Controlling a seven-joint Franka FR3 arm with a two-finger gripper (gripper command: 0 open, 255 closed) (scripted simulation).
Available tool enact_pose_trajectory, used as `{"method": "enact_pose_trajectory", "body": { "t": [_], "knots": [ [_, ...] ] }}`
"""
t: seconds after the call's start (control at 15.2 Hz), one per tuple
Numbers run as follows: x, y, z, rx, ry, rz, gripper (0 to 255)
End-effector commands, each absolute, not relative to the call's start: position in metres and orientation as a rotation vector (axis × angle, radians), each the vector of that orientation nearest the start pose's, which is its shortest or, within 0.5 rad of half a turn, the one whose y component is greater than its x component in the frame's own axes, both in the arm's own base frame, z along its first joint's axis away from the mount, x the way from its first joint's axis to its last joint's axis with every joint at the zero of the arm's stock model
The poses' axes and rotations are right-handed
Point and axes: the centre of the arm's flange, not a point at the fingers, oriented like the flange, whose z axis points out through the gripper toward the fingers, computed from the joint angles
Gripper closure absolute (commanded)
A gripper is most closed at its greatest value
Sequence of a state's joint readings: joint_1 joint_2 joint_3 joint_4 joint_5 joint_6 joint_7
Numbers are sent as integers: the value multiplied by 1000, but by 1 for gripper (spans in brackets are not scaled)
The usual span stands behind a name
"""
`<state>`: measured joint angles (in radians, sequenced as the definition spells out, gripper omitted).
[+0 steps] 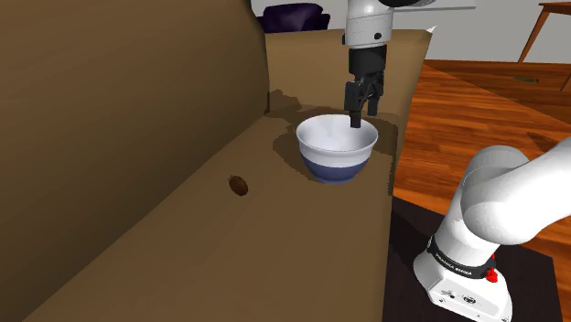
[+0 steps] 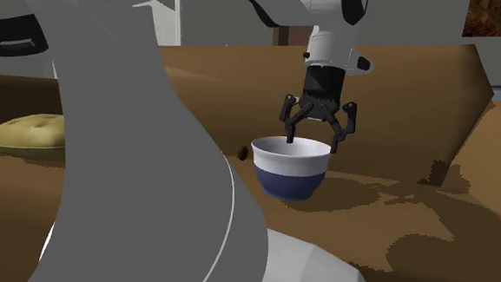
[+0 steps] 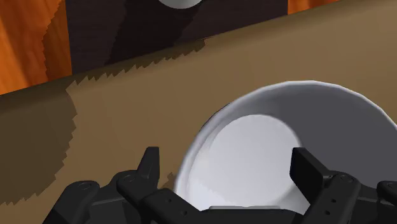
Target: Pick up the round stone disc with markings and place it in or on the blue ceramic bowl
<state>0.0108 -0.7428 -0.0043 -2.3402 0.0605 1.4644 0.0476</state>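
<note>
the black claw (image 1: 359,117) hangs right over the bowl (image 1: 337,146). its two fingers stand wide apart and hold nothing. in the second exterior view the claw (image 2: 313,140) has one finger tip down at the bowl's (image 2: 289,168) rim, but i cannot tell if it touches. in the wrist view the claw (image 3: 228,159) has the bowl (image 3: 299,146) sitting below the gap between its fingers, and the inside of the bowl is bare and white.

the bowl is white on top and blue at the bottom. the small dark round disc (image 1: 238,186) stands on its edge on the brown top (image 1: 183,247), well apart from the bowl, on the shoulder view's left of it. it is too small to see any marks on it. in the second exterior view the disc (image 2: 242,150) peeks out just beside the bowl's rim.

a tall brown wall (image 1: 110,110) stands along the back of the brown top. beside the top is a shiny wood floor (image 1: 476,101). a dark purple chair (image 1: 293,16) sits far behind. a yellow cushion (image 2: 27,133) lies off to the second exterior view's left.
</note>
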Motion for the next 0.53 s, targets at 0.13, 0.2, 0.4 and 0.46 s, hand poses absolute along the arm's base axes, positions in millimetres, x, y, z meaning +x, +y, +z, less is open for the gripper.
{"method": "enact_pose_trajectory", "body": {
  "t": [0.13,0.2,0.4,0.46],
  "knots": [
    [318,32,571,-3082,52,190,0],
    [324,43,569,-3086,49,181,0],
    [341,78,561,-3097,40,155,0],
    [347,89,558,-3101,37,146,0]
  ]
}}
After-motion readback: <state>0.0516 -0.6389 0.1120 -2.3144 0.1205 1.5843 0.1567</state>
